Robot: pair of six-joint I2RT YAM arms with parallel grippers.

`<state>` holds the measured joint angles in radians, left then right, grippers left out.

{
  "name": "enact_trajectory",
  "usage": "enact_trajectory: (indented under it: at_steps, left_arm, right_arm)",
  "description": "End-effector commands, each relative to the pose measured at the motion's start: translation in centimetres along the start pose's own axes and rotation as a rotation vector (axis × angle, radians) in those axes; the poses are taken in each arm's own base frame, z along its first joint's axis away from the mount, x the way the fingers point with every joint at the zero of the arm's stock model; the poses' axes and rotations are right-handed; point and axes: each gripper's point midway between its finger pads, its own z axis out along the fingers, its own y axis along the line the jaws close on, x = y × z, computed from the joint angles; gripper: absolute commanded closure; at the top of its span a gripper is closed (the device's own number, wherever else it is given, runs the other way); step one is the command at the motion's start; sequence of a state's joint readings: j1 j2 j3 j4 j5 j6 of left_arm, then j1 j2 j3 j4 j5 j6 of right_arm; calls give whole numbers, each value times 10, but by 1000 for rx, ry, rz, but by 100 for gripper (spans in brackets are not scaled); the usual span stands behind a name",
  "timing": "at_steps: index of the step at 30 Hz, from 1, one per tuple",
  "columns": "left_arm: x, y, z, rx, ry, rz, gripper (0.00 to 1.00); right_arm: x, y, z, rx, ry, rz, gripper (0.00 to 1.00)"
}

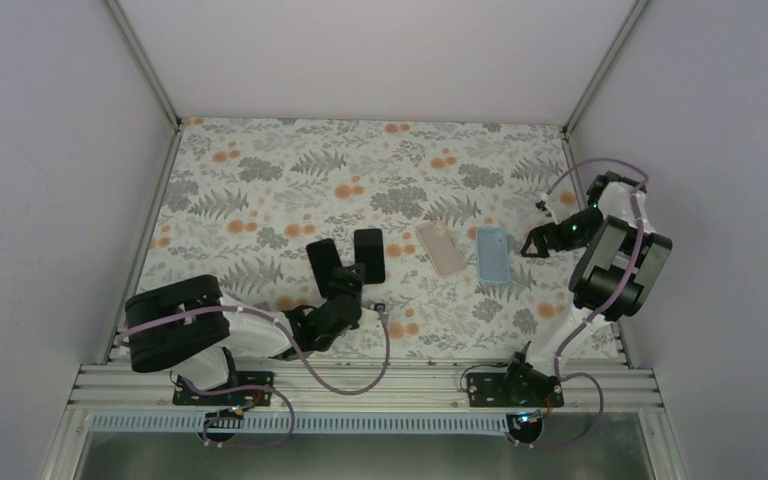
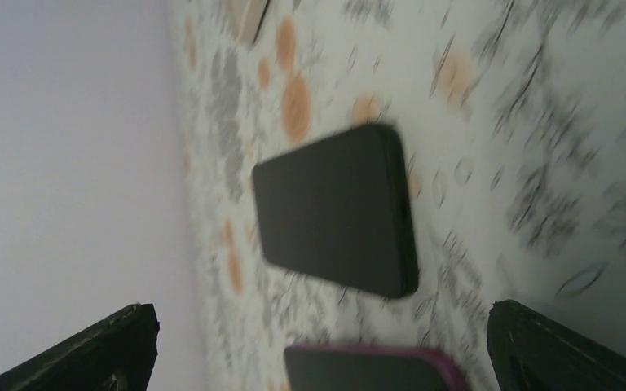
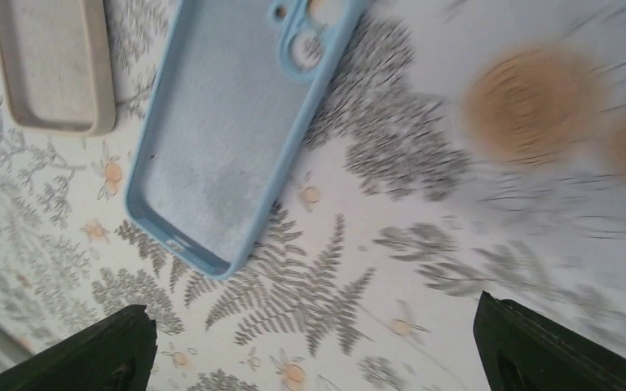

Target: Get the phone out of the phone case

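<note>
Lying just ahead of the left jaws: a dark phone with a purple rim [image 2: 367, 368]. I take the rim for its case, so this is the thing to strip. In the left wrist view only one long side of it shows, at the bottom edge in the gap between the two fingers. That side runs crosswise to the gap. Its long axis seems to run from finger to finger, but most of it is out of frame.

- Left jaws: spread wide and holding nothing.
- Right jaws: spread wide and holding nothing. They sit just to the right of the blue case [image 1: 492, 254], well apart from the dark pair.
- Left arm [image 1: 260, 330] is clearly nearer to the job, and right arm [image 1: 610, 262] would have to reach across both loose cases.
- A second phone [image 2: 334, 210], bare and black, lies flat a little beyond the rimmed one.
- In the top view the two dark slabs sit side by side on the counter [image 1: 260, 170], long axes pointing away from the bases and the left one tilted. I cannot tell there which slab carries the rim.

Count:
- Phones: two.
- Cases: three, if the purple rim is one. The other two, a beige case [image 1: 440, 247] and the blue one, are empty with the inside facing up.
- Arms: two.
</note>
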<state>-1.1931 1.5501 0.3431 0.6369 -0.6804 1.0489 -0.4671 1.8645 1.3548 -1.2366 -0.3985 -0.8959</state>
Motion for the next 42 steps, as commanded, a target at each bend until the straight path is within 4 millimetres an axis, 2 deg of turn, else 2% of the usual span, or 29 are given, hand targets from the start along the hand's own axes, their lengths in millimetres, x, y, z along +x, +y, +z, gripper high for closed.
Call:
enact_trajectory:
  at_steps: [1, 5, 6, 10, 12, 15, 17, 20, 23, 26, 33, 34, 38, 42]
  left_arm:
    - [-9, -48, -12, 335, 0, -40, 0]
    - [-13, -59, -14, 401, -9, -37, 0]
    - [-16, -58, -14, 408, -18, -49, 0]
    - [-31, -19, -4, 372, -49, -152, 0]
    - [-34, 3, 2, 333, -64, -164, 0]
    - [-43, 50, 8, 324, -123, -254, 0]
    - [-47, 91, 14, 313, -149, -328, 0]
    - [-47, 149, 20, 324, -173, -458, 0]
    - [-36, 194, 26, 348, -158, -595, 0]
    - [-11, 223, 31, 406, -127, -733, 0]
    - [57, 260, 27, 480, -131, -994, 0]
    - [61, 265, 25, 491, -148, -1026, 0]
    - [70, 265, 29, 518, -129, -1062, 0]
    - [71, 257, 37, 533, -112, -1070, 0]
  right_arm:
    - [-22, -7, -57, 186, -81, -44, 0]
    - [-50, 10, -103, 285, -182, -125, 0]
    - [-60, 20, -121, 320, -236, -161, 0]
    - [-92, 62, -163, 316, -427, -255, 0]
    - [-105, 82, -178, 293, -514, -297, 0]
    - [-119, 105, -195, 254, -645, -317, 0]
    - [-127, 112, -205, 255, -725, -321, 0]
    - [-135, 112, -216, 285, -845, -268, 0]
    - [-136, 108, -220, 325, -933, -208, 0]
    - [-133, 101, -209, 324, -951, -170, 0]
    - [-132, 80, -179, 310, -966, -79, 0]
    - [-131, 75, -177, 338, -956, -71, 0]
    - [-122, 54, -167, 439, -935, -35, 0]
    - [-119, 58, -156, 420, -920, -76, 0]
